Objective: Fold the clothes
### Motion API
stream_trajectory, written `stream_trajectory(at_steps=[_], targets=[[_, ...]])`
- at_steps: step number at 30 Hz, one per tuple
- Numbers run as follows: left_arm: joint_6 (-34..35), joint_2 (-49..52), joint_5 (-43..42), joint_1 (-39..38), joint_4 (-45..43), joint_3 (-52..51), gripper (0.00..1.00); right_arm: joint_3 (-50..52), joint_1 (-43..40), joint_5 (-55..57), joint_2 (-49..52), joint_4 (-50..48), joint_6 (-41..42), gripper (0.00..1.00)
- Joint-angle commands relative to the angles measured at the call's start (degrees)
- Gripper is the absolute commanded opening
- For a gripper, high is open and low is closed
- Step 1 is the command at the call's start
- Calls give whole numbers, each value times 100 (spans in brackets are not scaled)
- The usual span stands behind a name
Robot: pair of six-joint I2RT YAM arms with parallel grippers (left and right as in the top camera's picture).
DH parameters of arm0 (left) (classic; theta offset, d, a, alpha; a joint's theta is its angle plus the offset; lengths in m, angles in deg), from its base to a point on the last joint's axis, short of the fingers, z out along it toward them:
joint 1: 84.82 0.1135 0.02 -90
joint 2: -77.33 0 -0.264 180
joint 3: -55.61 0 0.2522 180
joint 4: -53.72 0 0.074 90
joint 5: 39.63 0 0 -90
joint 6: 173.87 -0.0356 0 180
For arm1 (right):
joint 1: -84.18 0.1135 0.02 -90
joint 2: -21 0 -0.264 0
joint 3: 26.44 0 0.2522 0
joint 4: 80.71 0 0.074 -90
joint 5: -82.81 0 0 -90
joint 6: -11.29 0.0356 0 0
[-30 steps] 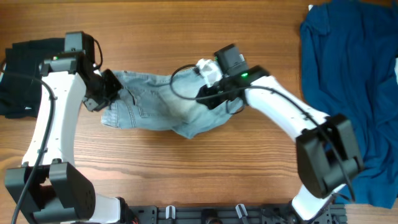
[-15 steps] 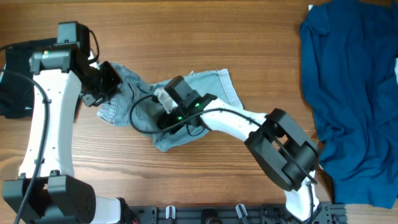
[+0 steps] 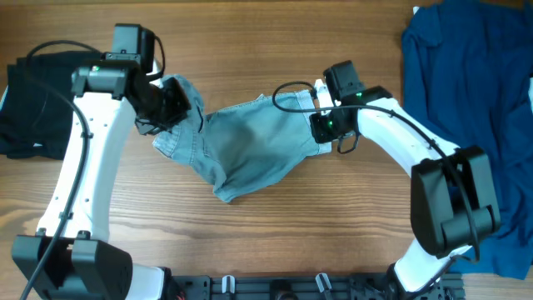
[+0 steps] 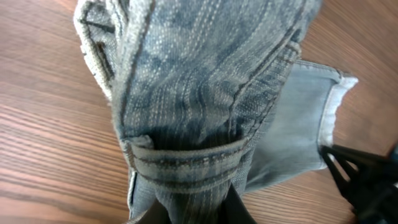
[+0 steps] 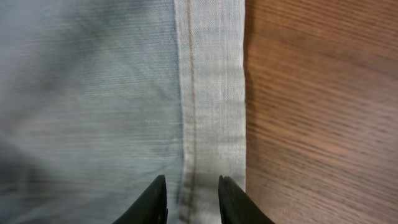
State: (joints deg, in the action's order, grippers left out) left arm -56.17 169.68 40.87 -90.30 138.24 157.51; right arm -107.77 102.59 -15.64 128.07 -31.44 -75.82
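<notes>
The shorts point(image 3: 250, 150) lie spread mid-way across the table point(image 3: 275, 242), their bunched 10 o'clock waistband end pinched tight in the left gripper point(image 3: 171, 104), while the right gripper point(image 3: 321, 129), jaws narrowly parted and holding nothing, sits over the 3 o'clock hem.

The denim shorts point(image 3: 250, 154) are coarse, matt woven cloth with ridged stitched seams, the table point(image 3: 275, 50) is smooth wood grain with a slight sheen, and the dark-blue garment point(image 3: 466, 100) is soft matt cloth.
</notes>
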Motion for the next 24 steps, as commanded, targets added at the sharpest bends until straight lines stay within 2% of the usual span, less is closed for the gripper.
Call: stream_trajectory(at_steps=[1, 8, 13, 15, 22, 24], targets=[[177, -70, -160, -426, -181, 149, 9, 372, 28, 122, 284, -382, -122, 28], [927, 385, -138, -1530, -925, 144, 10, 470, 37, 101, 409, -468, 175, 27], [1261, 903, -136, -2218, -2015, 144, 11, 470, 37, 101, 409, -459, 175, 27], [1331, 1036, -136, -2380, -2326, 144, 11, 470, 37, 101, 409, -461, 175, 27], [1331, 1290, -136, -2441, -2398, 144, 18, 470, 37, 98, 409, -461, 175, 26], [1331, 1290, -136, -2441, -2435, 144, 18, 468, 37, 35, 407, -463, 262, 20]])
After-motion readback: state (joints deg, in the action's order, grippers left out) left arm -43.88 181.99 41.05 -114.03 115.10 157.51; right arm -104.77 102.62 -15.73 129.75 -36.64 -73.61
